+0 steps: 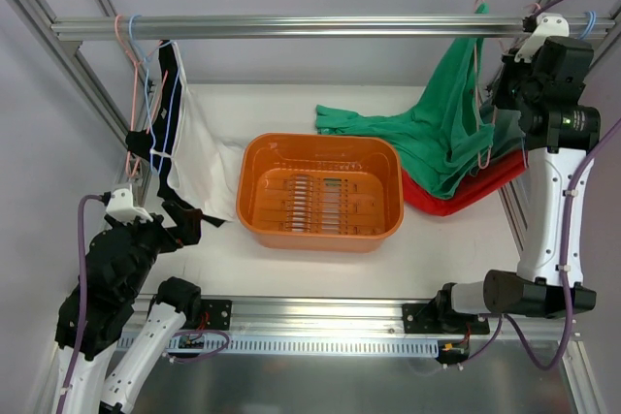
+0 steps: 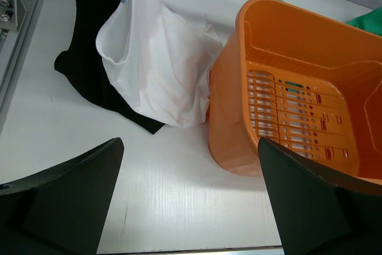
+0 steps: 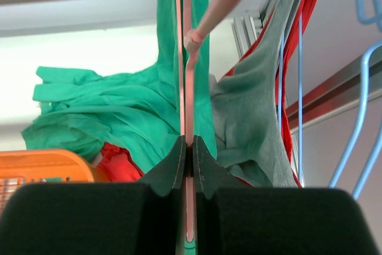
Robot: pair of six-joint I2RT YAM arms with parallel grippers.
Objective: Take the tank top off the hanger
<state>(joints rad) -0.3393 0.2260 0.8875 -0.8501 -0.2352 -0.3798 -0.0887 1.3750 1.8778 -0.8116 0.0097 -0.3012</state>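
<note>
A green tank top (image 1: 446, 123) hangs on a thin pink hanger (image 1: 482, 154) from the top rail (image 1: 320, 26) at the right, its lower part spread on the table. In the right wrist view, my right gripper (image 3: 188, 147) is shut on the pink hanger (image 3: 185, 88), pinching its vertical wire. The green tank top (image 3: 119, 111) drapes on both sides of that wire. From above, the right gripper (image 1: 497, 94) sits just right of the green cloth. My left gripper (image 1: 184, 225) hovers well above the table at the left, and its wrist view shows this gripper (image 2: 190, 141) open with only bare table between the fingers.
An orange basket (image 1: 320, 139) sits mid-table, its wall (image 2: 230, 123) close to the left gripper. White (image 2: 161, 58) and black (image 2: 89, 40) garments hang on hangers at the left. Grey (image 3: 253, 123) and red (image 3: 119, 159) garments and blue hangers (image 3: 364, 117) crowd the right side.
</note>
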